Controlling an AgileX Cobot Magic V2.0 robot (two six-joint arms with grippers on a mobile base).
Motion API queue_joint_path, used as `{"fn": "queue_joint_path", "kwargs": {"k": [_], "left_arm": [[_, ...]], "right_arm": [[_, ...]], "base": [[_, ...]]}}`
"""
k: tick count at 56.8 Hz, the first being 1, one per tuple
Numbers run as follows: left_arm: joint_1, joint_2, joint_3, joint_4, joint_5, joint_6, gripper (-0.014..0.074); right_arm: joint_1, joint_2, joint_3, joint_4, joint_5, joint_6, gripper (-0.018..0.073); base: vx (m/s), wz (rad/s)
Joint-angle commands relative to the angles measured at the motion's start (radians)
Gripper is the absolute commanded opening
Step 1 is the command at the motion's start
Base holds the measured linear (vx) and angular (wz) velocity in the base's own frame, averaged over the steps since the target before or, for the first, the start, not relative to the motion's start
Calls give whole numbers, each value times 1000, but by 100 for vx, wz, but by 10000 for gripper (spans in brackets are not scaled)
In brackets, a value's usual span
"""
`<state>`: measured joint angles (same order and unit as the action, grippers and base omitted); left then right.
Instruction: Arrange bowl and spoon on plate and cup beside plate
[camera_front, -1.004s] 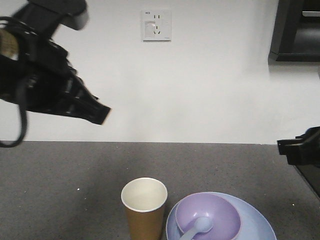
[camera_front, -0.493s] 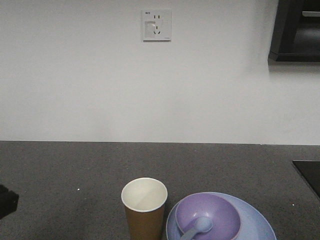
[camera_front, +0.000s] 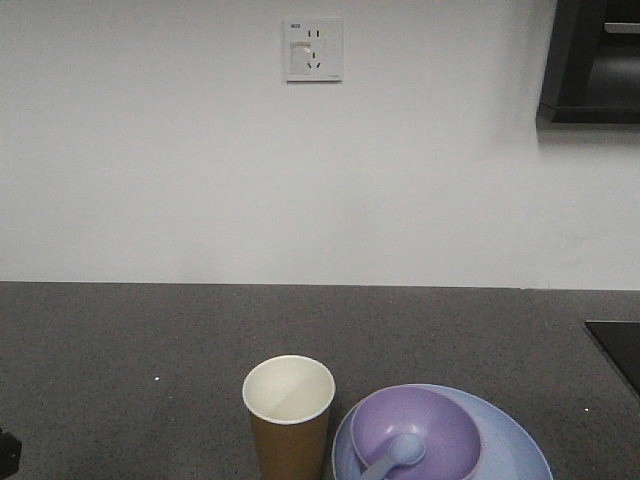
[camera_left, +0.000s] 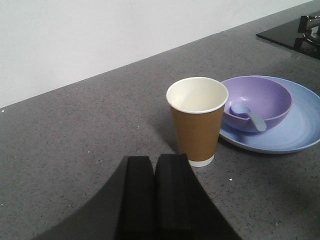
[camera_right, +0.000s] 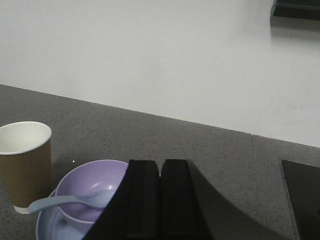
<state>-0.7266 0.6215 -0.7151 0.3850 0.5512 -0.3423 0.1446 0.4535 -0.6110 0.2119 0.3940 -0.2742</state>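
From the front view we see the cup (camera_front: 288, 413) upright on the table (camera_front: 130, 360), just beside the plate (camera_front: 520, 450), which carries the bowl (camera_front: 420, 428) with the spoon (camera_front: 395, 455) inside; only the tip of our left pincer shows at the lower left edge, so little threatens the layout. In the left wrist view our left pincer (camera_left: 156, 195) sits clenched and empty high above the table, well away from the cup; we judge a forward drift would hardly topple it. In the right wrist view our right pincer (camera_right: 160, 200) is likewise clenched, empty, held up high, short of the bowl.

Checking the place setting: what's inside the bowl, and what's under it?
The spoon lies in the bowl, scoop down, handle over the rim. The bowl sits on the plate. The plate's middle is covered by the bowl.
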Motion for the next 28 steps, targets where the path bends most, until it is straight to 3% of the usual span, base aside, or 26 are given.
{"fn": "queue_joint_path", "kwargs": {"k": [1, 17, 23, 28], "left_arm": [[-7, 1, -28, 16, -79, -9, -3], [-1, 1, -22, 16, -88, 6, -3], [66, -1, 43, 13, -249, 39, -3], [172, -1, 130, -69, -442, 107, -3]], "right_arm": [[-1, 6, -28, 3, -87, -10, -11], [-1, 6, -28, 3, -87, -10, -11], [-1, 6, -28, 3, -87, -10, -11], [-1, 6, -28, 3, -87, -10, -11]], "base": [[0, 0], [0, 0], [0, 0], [0, 0]]}}
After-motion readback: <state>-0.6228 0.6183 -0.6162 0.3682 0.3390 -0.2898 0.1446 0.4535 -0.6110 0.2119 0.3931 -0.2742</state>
